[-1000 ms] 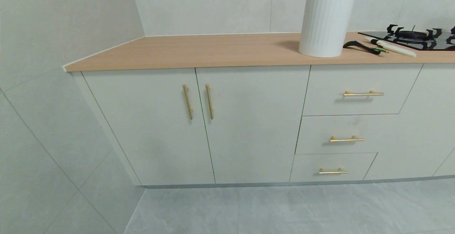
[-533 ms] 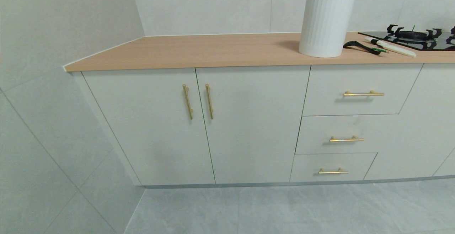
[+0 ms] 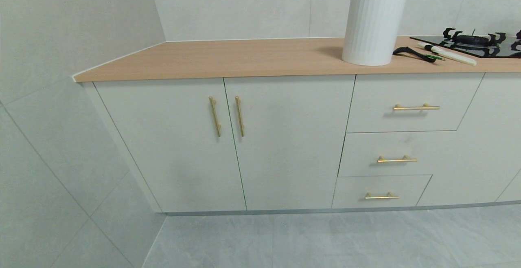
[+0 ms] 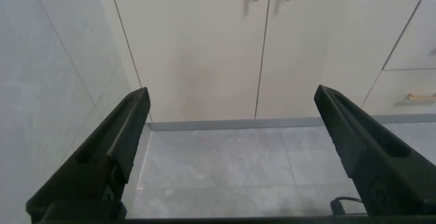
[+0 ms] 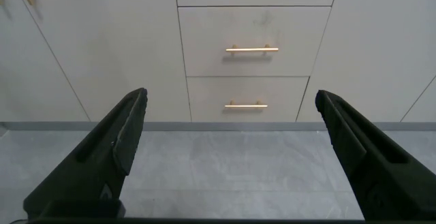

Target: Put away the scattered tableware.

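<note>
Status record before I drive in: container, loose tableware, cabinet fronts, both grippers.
container: white ribbed container, upright on the countertop, near the stove
tableware: black utensil and white-handled utensil, lying close together between container and stove
cabinet: two doors and three drawers, all shut
left gripper: open, empty, low, facing the doors
right gripper: open, empty, low, facing the drawers

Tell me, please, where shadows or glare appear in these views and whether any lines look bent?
Head view: the white canister casts a soft shadow leftward on the countertop, and edges of the cabinet lean near the sides, suggesting a wide lens. Left wrist view: the floor is evenly lit. Right wrist view: a drawer handle glints.
</note>
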Motion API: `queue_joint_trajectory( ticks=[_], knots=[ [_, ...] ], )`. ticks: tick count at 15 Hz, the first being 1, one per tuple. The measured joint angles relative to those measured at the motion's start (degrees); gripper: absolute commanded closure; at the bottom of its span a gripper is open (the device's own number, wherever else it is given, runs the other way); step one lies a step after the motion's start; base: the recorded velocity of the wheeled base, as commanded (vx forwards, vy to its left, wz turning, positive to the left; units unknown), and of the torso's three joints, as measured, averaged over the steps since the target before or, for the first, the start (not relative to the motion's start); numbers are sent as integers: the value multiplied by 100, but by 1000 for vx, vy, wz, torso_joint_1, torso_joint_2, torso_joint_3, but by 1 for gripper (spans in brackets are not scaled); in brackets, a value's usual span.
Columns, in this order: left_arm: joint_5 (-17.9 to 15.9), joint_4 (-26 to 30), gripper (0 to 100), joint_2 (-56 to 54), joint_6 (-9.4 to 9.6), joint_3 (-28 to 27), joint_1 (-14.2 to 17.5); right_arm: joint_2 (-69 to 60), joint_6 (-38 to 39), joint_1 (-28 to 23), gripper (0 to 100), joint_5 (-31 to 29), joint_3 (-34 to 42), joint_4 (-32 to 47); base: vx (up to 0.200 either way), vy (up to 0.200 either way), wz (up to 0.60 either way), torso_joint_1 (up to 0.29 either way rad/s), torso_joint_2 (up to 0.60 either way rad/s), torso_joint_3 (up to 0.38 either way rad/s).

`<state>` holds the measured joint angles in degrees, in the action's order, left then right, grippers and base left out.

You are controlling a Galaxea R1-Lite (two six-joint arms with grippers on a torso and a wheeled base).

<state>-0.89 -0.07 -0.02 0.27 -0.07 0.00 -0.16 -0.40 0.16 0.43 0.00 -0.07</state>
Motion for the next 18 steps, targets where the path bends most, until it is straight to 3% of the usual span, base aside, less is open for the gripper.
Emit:
queue_joint_trajectory(
  ticks=[4, 18],
  knots=[
    [-4, 7, 0, 0, 90, 5, 0, 0, 20, 0, 0, 0, 0, 5, 0, 0, 0, 0, 0, 0],
    [0, 2, 0, -2, 30, 5, 0, 2, 40, 0, 0, 0, 0, 7, 0, 0, 0, 0, 0, 0]
  ],
)
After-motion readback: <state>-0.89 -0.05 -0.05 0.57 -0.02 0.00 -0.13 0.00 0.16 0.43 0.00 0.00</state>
